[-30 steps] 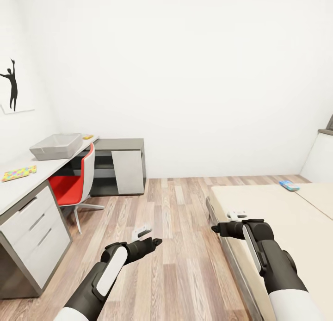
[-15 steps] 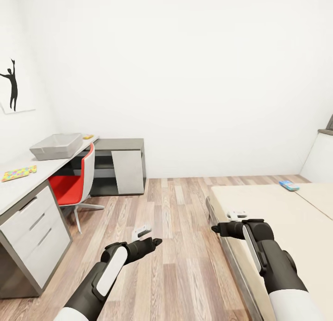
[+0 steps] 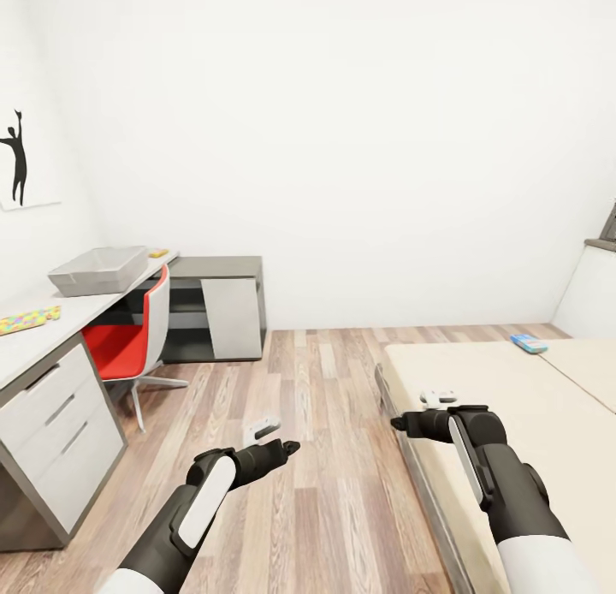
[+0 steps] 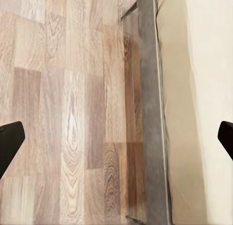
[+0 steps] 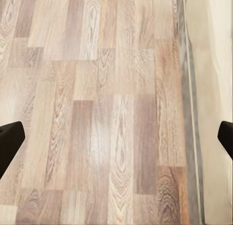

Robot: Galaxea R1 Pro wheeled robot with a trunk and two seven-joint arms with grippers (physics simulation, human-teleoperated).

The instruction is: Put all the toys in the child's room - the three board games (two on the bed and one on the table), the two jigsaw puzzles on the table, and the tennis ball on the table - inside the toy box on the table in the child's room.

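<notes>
Board game (image 3: 529, 343), small and blue at right of frame, looks light, stiff; grip its long edges. Left gripper (image 3: 275, 437) and right gripper (image 3: 419, 411) both hang spread, empty.

1 toy box (image 3: 98, 270), 1 jigsaw puzzle (image 3: 27, 320), 1 board game (image 3: 529, 343).

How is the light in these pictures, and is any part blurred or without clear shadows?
Head view: even, soft light, a washed-out white wall, only faint shadow under the table and red chair; the blue board game on the bed is small and soft. Both wrist views: floor planks are slightly blurred, with a pale patch of glare.
</notes>
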